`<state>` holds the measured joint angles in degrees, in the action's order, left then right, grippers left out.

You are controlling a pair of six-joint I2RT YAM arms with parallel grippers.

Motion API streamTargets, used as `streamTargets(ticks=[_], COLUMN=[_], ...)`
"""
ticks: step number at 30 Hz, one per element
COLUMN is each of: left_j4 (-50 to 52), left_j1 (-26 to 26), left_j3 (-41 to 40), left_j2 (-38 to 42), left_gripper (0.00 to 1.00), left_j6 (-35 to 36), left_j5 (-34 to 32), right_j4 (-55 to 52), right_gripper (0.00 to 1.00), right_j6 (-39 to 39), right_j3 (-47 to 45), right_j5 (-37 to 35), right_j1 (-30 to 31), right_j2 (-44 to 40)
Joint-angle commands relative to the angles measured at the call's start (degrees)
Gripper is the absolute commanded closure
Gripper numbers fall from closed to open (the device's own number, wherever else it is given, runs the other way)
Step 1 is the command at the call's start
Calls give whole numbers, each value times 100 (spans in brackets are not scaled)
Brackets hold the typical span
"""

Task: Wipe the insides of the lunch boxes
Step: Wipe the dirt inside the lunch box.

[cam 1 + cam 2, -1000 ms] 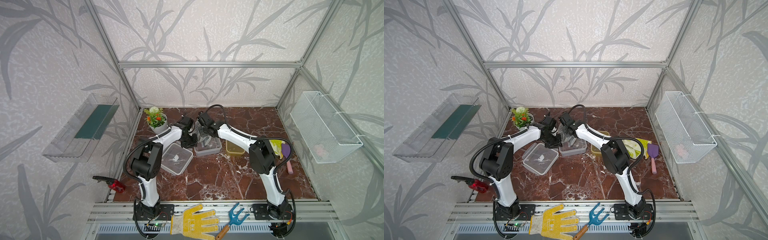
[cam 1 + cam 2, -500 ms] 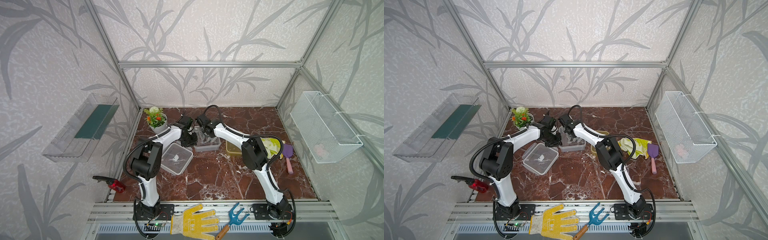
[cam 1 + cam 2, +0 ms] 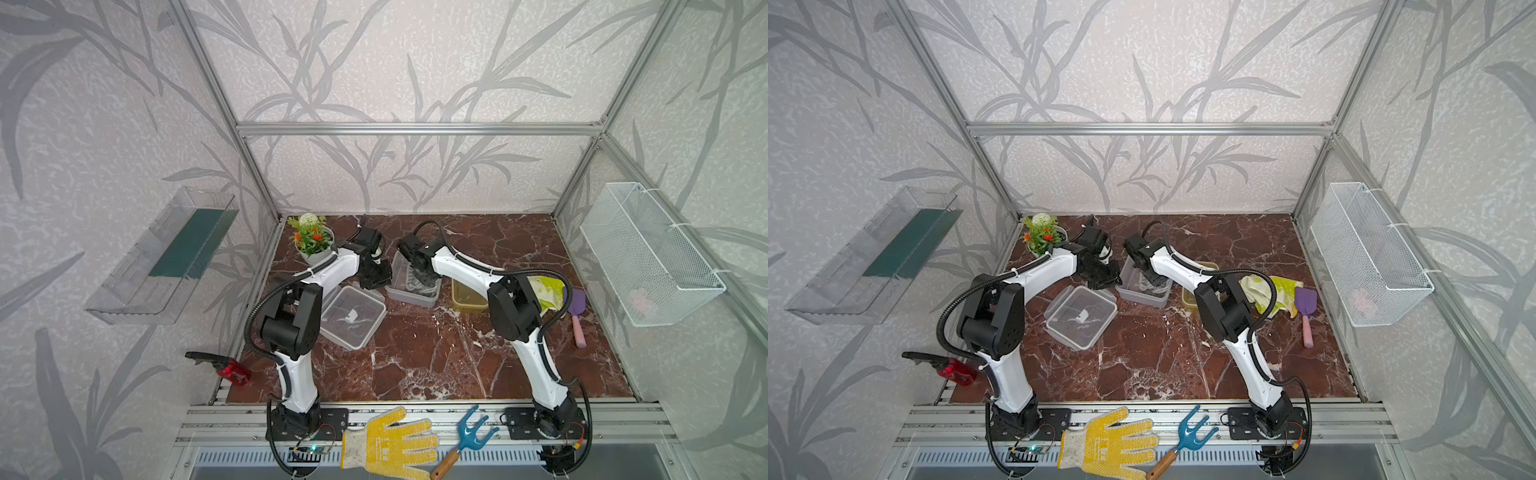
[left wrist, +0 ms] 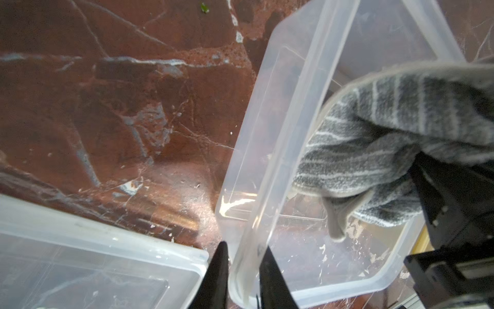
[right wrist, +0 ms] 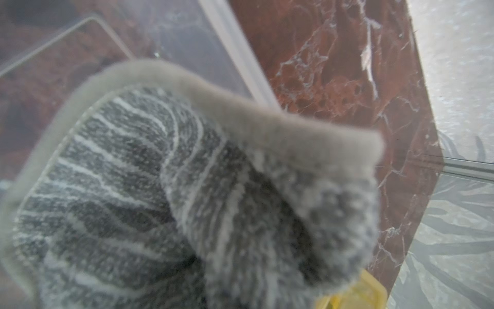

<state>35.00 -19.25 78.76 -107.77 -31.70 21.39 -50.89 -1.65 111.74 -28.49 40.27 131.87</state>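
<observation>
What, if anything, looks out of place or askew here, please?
The red spray bottle seems to sit past the left edge of the table, against the frame. A yellow glove and a blue hand rake lie on the front rail, outside the work surface. Nothing looks spilled or broken.

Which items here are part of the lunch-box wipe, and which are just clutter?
In the job:
clear lunch box, lid, amber lunch box, striped grey cloth, left gripper pinching the clear box's wall.

Clutter:
potted flowers, yellow work glove, blue hand rake, purple scoop, yellow-green cloth, red spray bottle, wire basket, clear wall tray.
</observation>
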Motion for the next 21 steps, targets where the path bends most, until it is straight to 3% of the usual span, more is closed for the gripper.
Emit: streamTargets(ticks=[1,8,14,18,21], left_j4=[-93,-240,-354,-328,-329], left_j1=[28,17,-13,-71,-88], left_j3=[143,183,173,168,144], left_j2=[-59,-93,-164,-159,-164], left_gripper=[80,80,82,82,82], left_j6=[-87,-120,-167,-114,-117], left_j5=[147,250,374,365,417], right_j4=[-740,-1030,-461,235,653], right_gripper=[100,100,100,100,100], right_j6=[-48,57,457,880,1167], right_j3=[-72,-116,-391,-545,-562], right_j5=[736,2302,3502,3745,3432], right_j1=[-24,-19,-15,-19,-26], right_j2=[-321,-303,-290,-293,-249])
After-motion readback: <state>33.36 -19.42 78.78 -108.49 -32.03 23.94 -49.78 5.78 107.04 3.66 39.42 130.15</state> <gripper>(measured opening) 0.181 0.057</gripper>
